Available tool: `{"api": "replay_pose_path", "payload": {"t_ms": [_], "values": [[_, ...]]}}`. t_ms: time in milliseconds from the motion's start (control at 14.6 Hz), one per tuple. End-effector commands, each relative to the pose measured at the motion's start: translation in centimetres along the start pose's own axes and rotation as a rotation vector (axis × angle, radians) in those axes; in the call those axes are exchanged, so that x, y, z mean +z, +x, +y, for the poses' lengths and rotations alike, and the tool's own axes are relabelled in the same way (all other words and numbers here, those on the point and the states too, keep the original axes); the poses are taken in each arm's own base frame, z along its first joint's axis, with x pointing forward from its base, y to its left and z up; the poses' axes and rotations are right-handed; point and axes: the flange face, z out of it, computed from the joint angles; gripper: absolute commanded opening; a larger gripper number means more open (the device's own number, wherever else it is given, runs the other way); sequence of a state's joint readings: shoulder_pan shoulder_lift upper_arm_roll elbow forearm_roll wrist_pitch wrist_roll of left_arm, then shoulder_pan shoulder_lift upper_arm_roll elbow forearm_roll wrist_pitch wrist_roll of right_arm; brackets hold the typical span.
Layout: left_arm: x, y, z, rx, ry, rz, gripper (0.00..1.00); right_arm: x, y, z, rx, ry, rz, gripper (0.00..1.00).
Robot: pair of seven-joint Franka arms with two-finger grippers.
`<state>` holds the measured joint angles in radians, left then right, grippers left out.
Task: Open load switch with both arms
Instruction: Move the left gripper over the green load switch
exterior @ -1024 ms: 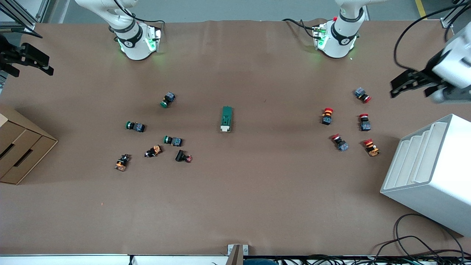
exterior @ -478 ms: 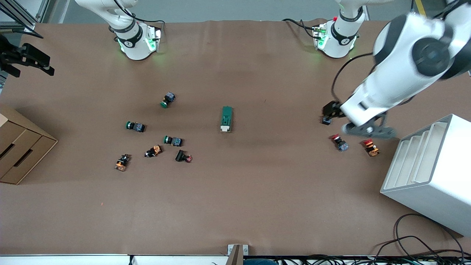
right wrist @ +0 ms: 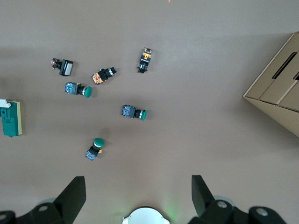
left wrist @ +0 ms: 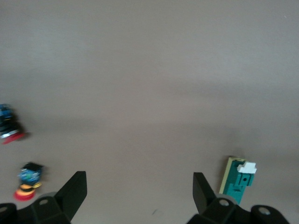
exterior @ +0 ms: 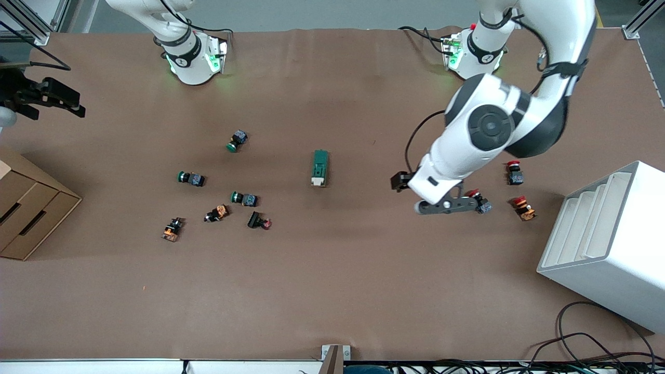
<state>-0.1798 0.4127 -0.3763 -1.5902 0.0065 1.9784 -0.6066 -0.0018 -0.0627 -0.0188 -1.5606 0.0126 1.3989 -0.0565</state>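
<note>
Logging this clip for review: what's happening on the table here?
Nothing is held yet. The load switch lies untouched mid-table among scattered push buttons. The left gripper, fingers open, is over bare table between the switch and the red buttons, on its way toward the switch. The right gripper, also open, hangs high over its own end of the table.

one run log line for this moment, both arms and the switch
left claw: open, above table between red buttons and load switch | right claw: open, waiting at its table end | switch: untouched, white lever end nearer camera
</note>
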Motion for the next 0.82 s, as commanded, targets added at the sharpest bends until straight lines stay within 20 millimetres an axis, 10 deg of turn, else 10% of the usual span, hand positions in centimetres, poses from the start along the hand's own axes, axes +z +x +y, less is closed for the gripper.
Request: {"api": "replay_pose_path", "payload": {"t_ms": [0,546,751], "values": [[2.3,-1.7,4.6,-0.039,-0.016,0.031,1.00,1.2,1.3,0.4,0.005,-0.006,-0.015,1.00],[11.7,-10.4,15.3,-0.044,-0.068,0.178,1.00,13.9,11.5,3.4,0.034,-0.007,-0.053,1.00],[15.7,-15.3,18.3,-0.098,-0.025,0.231,1.00,14.8,12.1,-1.9,0.093,-0.043,-0.060,1.00]]}}
